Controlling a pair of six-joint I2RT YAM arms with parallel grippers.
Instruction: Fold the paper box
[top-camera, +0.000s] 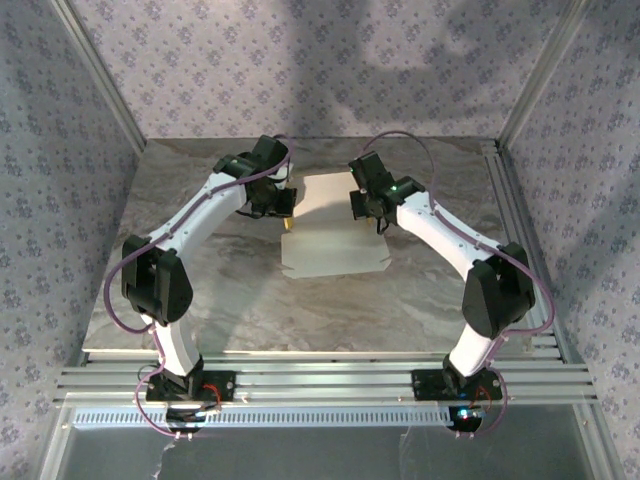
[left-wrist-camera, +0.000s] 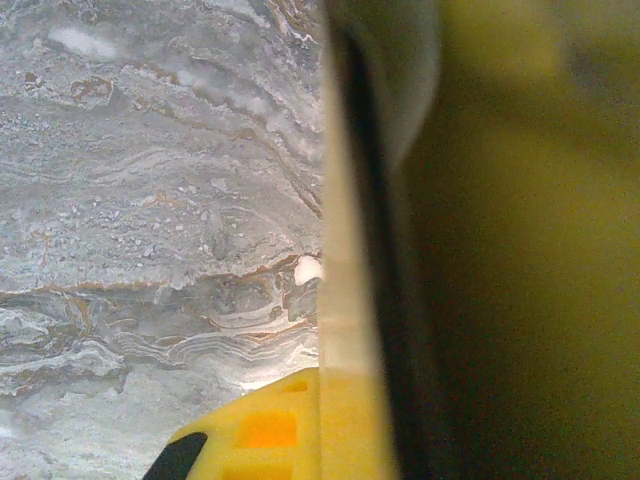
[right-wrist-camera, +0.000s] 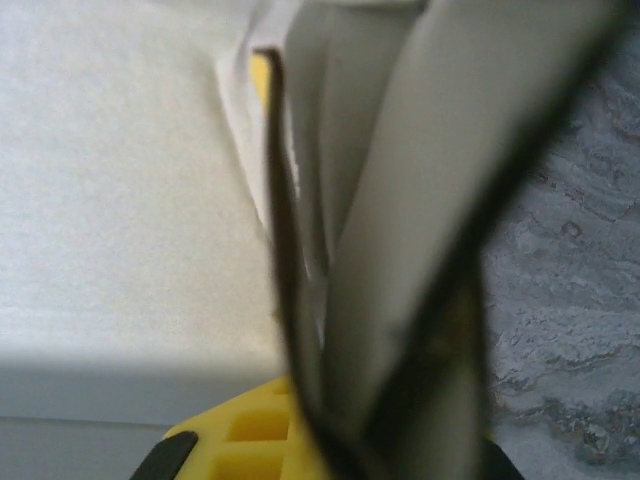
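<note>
Mostly flat and white side up, the paper box (top-camera: 335, 245) lies mid-bench (top-camera: 250, 300), its long axis running from the far side toward the arms, slightly skewed. The left gripper (top-camera: 284, 205) is clamped on a raised yellow flap at the box's left edge. The right gripper (top-camera: 362, 208) is pinched on a flap at its right edge. Bare bench surrounds the box.

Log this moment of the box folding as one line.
paper box: white side up on table | left gripper: shut on its left edge | right gripper: shut on its right flap
</note>
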